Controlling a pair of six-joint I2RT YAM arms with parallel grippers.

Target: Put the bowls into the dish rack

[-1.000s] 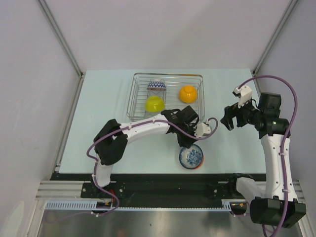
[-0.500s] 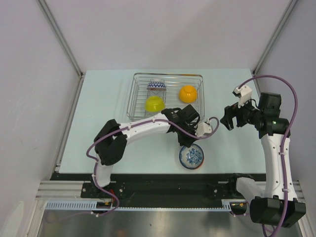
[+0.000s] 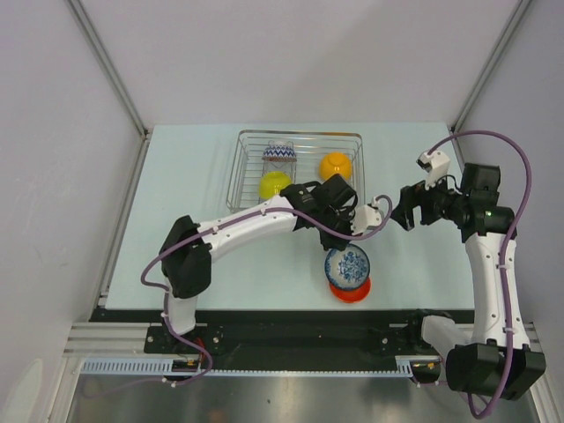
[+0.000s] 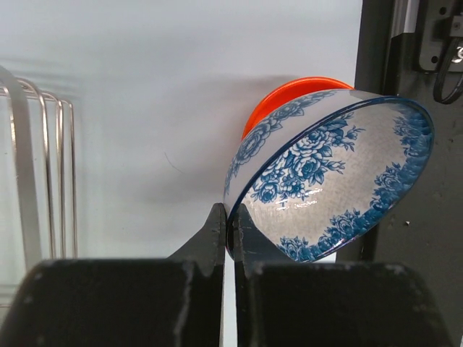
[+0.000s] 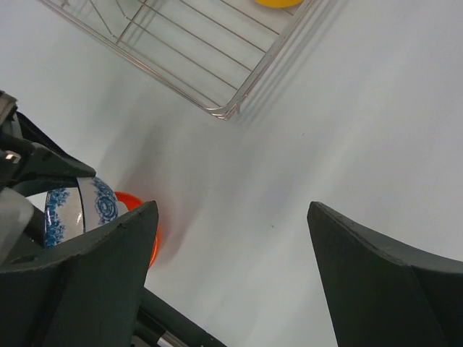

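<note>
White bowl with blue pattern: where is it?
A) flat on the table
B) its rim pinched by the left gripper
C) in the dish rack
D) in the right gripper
B: the left gripper is shut on the rim of the white bowl, above the red bowl.

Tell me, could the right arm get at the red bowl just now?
Probably, from its own side: the right hand is open, with only table between. But the blue-patterned bowl, pinched in the left hand, hangs close over the red bowl and crowds it.
</note>
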